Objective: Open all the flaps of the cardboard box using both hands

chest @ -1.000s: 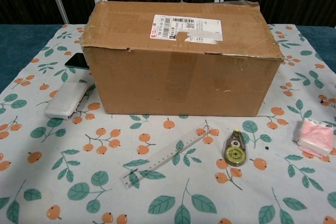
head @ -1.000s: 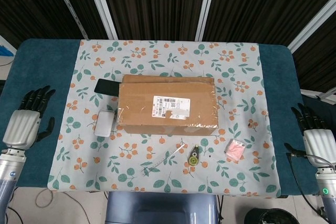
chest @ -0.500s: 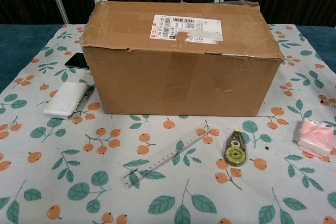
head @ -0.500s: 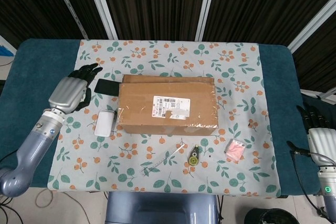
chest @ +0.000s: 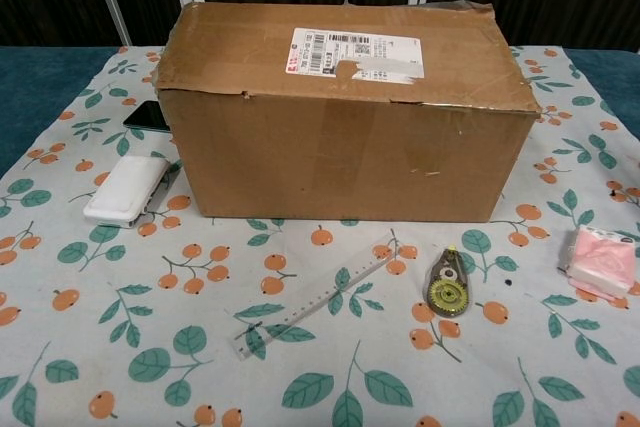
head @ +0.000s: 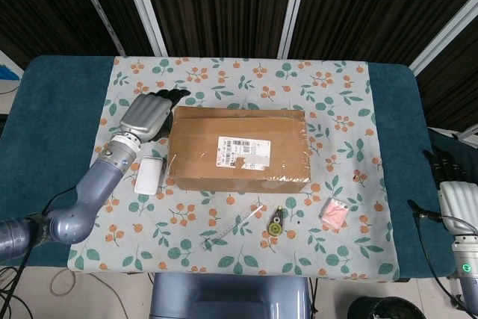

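A closed brown cardboard box (head: 239, 149) (chest: 340, 107) with a white shipping label sits mid-table on the floral cloth, its top flaps flat. My left hand (head: 147, 115) hovers just off the box's left end, fingers half closed and pointing toward the far left corner, holding nothing. My right hand (head: 452, 188) rests at the table's right edge, far from the box, fingers apart and empty. The chest view shows neither hand clearly.
A black phone (chest: 145, 115) lies left of the box, partly under my left hand in the head view. A white case (head: 149, 175) lies near the box's left front. In front lie a clear ruler (head: 233, 226), a tape dispenser (head: 275, 223) and a pink packet (head: 334, 213).
My left arm swung from the table's left edge in toward the box's left end. The right hand stayed nearly still. The box has not moved.
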